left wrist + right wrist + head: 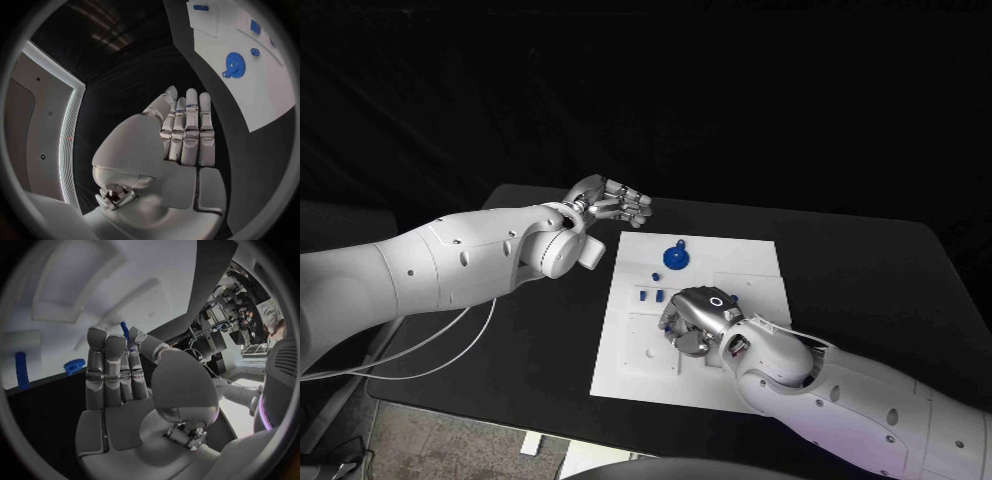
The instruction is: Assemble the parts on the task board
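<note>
A white board (733,262) lies in the middle of the black surface (877,270), and everything here is placed by it. One round blue gear (675,259) sits on the board toward its far end, near the left edge. Just nearer than the gear lie small blue pieces: one tiny one (656,276) and two short pegs (648,295) side by side; other pieces may be hidden under the right hand. The left wrist view shows the gear (234,64) with a smaller blue wheel (255,51) beside it and two more blue pieces (255,26) farther along the board. The left hand (610,204) hovers off the board's far left corner, above the bare surface, its fingers (190,125) straight and close together, grasping nothing. The right hand (698,318) is over the board's near half, fingers pointed down at it; the right wrist view shows a slim blue pin (124,330) at its fingertips, pinched there as far as I can tell, with a blue peg (22,370) and a small blue toothed wheel (74,366) lying beyond on the board.
</note>
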Robot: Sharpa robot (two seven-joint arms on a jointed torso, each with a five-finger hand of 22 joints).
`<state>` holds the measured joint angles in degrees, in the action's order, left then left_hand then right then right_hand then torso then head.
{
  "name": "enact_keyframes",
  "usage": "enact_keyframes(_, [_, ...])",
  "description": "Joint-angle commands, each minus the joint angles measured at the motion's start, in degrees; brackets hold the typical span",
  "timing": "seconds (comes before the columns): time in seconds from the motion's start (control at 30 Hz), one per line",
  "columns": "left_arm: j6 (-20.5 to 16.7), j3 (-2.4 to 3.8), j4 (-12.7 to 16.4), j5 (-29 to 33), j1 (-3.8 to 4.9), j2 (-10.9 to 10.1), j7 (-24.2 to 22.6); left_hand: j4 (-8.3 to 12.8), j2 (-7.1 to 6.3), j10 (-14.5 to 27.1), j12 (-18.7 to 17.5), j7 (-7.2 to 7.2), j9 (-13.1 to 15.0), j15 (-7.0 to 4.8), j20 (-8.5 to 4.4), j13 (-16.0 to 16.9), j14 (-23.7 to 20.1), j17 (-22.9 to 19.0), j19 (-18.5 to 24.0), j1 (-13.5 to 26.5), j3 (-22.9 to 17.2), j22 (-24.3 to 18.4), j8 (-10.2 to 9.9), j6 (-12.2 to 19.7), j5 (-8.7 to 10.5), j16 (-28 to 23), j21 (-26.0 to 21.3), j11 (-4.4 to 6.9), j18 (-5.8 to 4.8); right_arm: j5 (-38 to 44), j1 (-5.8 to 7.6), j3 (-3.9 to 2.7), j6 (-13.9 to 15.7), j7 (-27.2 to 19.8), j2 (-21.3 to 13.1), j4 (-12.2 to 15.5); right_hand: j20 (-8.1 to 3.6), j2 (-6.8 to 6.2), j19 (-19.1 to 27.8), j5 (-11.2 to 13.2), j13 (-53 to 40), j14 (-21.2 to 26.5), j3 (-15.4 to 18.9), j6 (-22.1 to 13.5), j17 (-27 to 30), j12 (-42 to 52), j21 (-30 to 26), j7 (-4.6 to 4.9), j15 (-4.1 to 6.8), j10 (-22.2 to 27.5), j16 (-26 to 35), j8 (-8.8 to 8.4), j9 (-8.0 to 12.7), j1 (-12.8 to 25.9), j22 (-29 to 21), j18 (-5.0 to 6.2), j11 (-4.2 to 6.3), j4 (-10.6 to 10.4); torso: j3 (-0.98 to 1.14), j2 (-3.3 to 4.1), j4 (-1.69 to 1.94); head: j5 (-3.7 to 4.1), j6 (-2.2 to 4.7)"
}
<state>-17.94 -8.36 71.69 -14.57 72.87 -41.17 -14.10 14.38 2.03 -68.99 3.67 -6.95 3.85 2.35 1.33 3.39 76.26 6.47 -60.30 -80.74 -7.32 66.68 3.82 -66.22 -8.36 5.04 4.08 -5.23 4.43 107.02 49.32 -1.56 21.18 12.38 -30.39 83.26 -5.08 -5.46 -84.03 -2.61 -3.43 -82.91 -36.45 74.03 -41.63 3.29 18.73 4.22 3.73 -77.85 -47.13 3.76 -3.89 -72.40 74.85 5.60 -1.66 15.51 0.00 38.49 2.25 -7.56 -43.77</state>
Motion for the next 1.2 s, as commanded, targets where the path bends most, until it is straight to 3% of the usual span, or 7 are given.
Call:
enact_keyframes(0.03, [0.7, 0.04, 0.1, 0.4, 0.09, 0.1, -0.4, 0.1, 0.36, -0.2, -0.2, 0.16, 0.0, 0.16, -0.02, -0.1, 0.1, 0.1, -0.3, -0.1, 0.4, -0.1, -0.2, -0.2, 0.23, -0.2, -0.1, -0.06, 0.31, 0.9, -0.22, 0.38, -2.2, -0.1, 0.0, -0.3, -0.47, 0.43, -2.2, -0.1, -0.1, -0.1, -0.2, 0.2, 0.1, 0.2, 0.4, -0.12, 0.4, -1.0, 0.3, -0.08, -0.1, 0.0, 0.1, 0.71, 0.66, 0.0, 0.05, 0.0, -0.03, 0.04, -0.01])
enact_keyframes(0.17, [0.8, 0.04, 0.0, 0.4, 0.09, 0.1, -0.4, 0.1, 0.36, -0.2, -0.2, 0.16, 0.0, 0.16, -0.02, -0.1, 0.1, 0.1, -0.3, -0.1, 0.4, -0.1, -0.2, -0.2, 0.23, -0.2, -0.1, -0.06, 0.31, 1.0, -0.22, 0.63, -2.7, 0.0, 0.1, -0.5, -0.47, 0.43, -2.2, -0.1, -0.1, -0.1, -0.2, 0.2, 0.1, 0.2, 0.4, -0.12, 0.4, -1.0, 0.3, -0.08, -0.1, 0.0, 0.1, 0.71, 0.66, 0.0, 0.07, 0.02, -0.05, 0.29, -0.27])
enact_keyframes(0.83, [0.9, 0.04, -0.1, 0.4, 0.09, 0.2, -0.3, 0.1, 0.44, -0.1, -0.2, 0.13, 0.0, 0.19, 0.01, -0.1, 0.1, 0.1, -0.3, -0.1, 0.6, -0.1, -0.2, -0.1, 0.26, -0.3, -0.1, -0.08, 0.31, 2.0, -0.24, 1.45, -4.3, 0.2, 0.2, -1.5, -0.41, 0.45, -2.0, -0.1, -0.1, 0.0, -0.1, 0.1, 0.2, 0.2, -0.3, -0.06, 0.34, -0.7, 0.3, -0.11, 0.0, 0.4, 0.0, 0.68, 0.61, 0.0, 0.01, -0.01, -0.03, 0.68, -0.12])
enact_keyframes(1.2, [1.1, 0.04, -0.1, 0.4, 0.09, 0.2, -0.2, 0.1, 0.44, -0.1, -0.2, 0.13, 0.0, 0.19, 0.01, -0.1, 0.1, 0.1, -0.3, -0.1, 0.6, -0.1, -0.2, -0.1, 0.26, -0.3, -0.1, -0.08, 0.31, 0.1, -0.22, 1.67, -4.3, -0.8, 0.0, -1.6, 0.75, -0.59, -1.9, -1.4, 0.0, 0.0, 3.1, -3.9, 1.1, 0.1, -2.3, 0.94, -0.81, 4.0, 0.2, -0.2, 0.2, 2.1, -0.8, 1.16, -0.74, -0.8, 0.02, 0.0, -0.01, 0.68, -0.01])
